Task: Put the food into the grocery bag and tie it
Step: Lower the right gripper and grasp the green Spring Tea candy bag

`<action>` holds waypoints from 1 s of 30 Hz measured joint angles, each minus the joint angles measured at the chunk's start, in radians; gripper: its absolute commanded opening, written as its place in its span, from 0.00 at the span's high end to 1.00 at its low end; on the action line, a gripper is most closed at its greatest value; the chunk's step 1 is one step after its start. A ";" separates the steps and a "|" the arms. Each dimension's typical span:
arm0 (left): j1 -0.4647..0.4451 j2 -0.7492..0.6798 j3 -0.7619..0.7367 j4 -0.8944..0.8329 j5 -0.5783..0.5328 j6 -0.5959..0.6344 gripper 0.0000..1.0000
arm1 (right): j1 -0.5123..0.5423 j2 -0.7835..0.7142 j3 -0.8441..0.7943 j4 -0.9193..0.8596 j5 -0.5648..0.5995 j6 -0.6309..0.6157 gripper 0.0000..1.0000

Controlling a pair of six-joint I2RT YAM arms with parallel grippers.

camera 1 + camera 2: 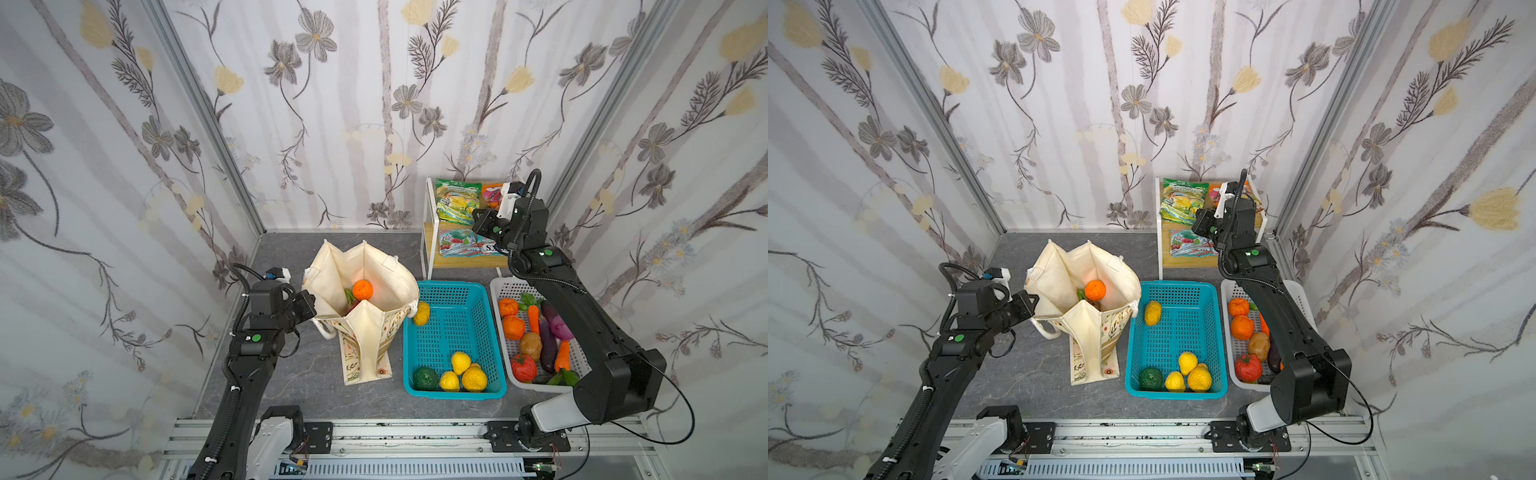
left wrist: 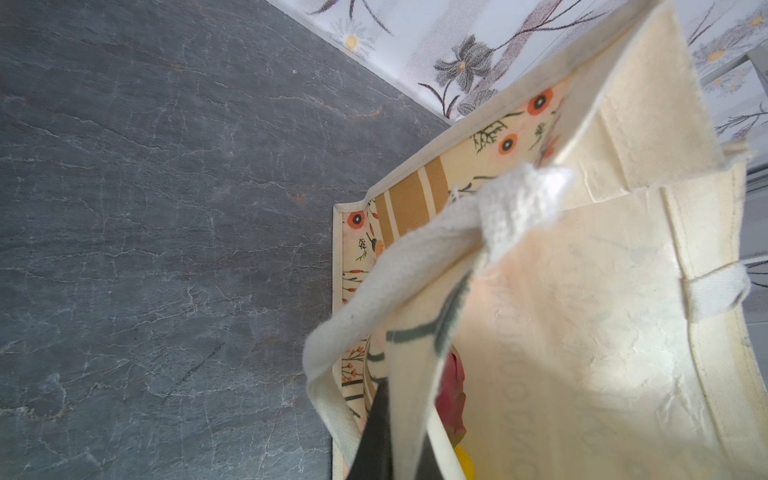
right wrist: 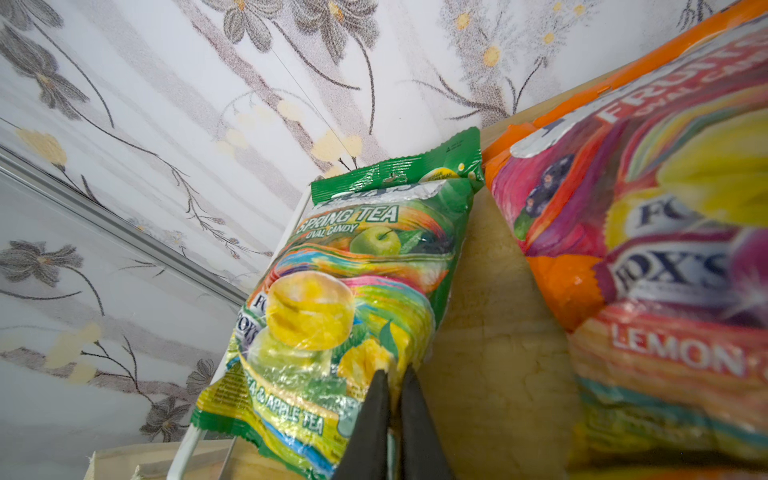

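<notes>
Right pincer (image 3: 395, 374): fingers almost together in front of the green packet (image 3: 357, 291), which lies on the top shelf (image 3: 490, 311) of the small rack at the back right. There is no hold on it yet.

Alongside: orange packet (image 3: 644, 249), just beside the green one on the same shelf. A third packet (image 1: 457, 243) lies on the shelf below.

Left pincer (image 2: 409, 399): clamped on the rim of the grocery bag (image 2: 582, 332), cloth between the fingers, next to a white rope handle (image 2: 395, 270). It holds the mouth open.

Grocery bag, position: upright on the worktop (image 1: 291, 374), just left of the teal basket (image 1: 455, 392), mouth wide.

Grocery bag, contents seen: one orange (image 1: 362, 289), something green beside it, and a pink-red piece in the left wrist view.

Not packed: lemons and other produce in the teal basket, and vegetables in the white basket (image 1: 496, 291).

Step in hand (judged): taking up the green packet. Loading is partway, and tying has not begun.

Next move calls for: opening the fingers and closing them on the packet, a lift clear of the shelf, a carry over the baskets to the open mouth, and a release above the orange. A glossy packet pinched by its edge may slip or swing.
</notes>
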State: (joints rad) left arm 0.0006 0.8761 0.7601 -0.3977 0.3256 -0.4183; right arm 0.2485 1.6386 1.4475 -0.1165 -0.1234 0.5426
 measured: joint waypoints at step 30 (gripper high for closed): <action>-0.002 -0.008 0.008 -0.004 0.003 -0.004 1.00 | 0.000 -0.018 -0.069 0.103 -0.083 0.032 0.62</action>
State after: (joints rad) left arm -0.0010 0.8684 0.7681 -0.4015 0.3290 -0.4225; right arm 0.2485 1.6203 1.3781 -0.0132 -0.2062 0.5751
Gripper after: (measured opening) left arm 0.051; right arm 0.435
